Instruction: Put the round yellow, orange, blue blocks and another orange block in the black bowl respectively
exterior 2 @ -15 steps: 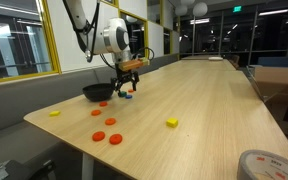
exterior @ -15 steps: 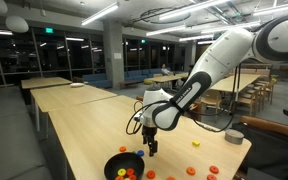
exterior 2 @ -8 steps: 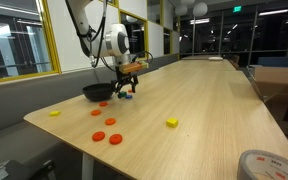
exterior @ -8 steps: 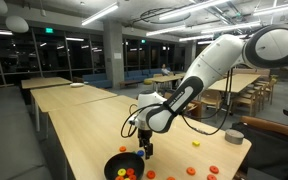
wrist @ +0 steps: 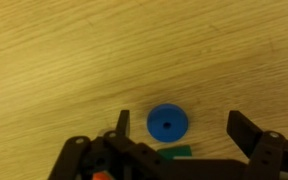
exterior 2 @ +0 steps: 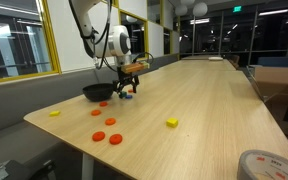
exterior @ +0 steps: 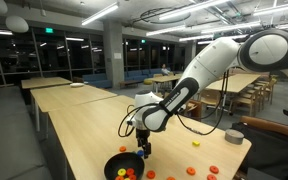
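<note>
Directly under the wrist, the blue block is lying flat on the table between the fingers of the wide-open, empty gripper — slightly toward nine o'clock. I'm judging it worth centring before descending — the black bowl is sitting close by at nine o'clock.

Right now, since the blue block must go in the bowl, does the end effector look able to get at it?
Likely yes. In the wrist view the end effector is open above the blue block, which lies flat on the table between its fingers, with nothing covering it.
</note>
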Available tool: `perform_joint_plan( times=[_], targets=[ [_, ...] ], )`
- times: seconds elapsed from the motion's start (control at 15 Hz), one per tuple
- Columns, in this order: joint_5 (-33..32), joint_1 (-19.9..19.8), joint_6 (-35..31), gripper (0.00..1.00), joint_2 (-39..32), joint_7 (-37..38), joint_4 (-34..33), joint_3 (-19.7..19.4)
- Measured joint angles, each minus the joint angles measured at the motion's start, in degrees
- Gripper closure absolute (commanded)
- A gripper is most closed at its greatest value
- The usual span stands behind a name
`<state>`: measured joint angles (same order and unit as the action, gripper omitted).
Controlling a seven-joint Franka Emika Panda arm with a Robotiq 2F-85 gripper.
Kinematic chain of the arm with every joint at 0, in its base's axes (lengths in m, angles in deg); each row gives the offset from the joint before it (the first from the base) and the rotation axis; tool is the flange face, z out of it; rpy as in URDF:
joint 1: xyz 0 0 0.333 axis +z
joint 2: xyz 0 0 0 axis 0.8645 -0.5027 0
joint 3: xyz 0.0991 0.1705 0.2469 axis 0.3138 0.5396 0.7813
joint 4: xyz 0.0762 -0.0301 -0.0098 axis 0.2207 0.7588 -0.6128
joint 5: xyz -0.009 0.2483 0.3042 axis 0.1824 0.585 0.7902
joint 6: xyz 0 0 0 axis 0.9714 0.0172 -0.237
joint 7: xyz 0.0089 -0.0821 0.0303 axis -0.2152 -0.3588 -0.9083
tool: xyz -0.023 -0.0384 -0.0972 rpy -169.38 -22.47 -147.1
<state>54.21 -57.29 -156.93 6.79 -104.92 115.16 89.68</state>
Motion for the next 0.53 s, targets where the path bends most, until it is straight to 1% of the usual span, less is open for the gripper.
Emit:
perform_joint_plan(
  times=[0.53],
  targets=[
    [0.1,-0.5,0.5,0.00,-1.9,-1.9,-2.5,0.0]
  ],
)
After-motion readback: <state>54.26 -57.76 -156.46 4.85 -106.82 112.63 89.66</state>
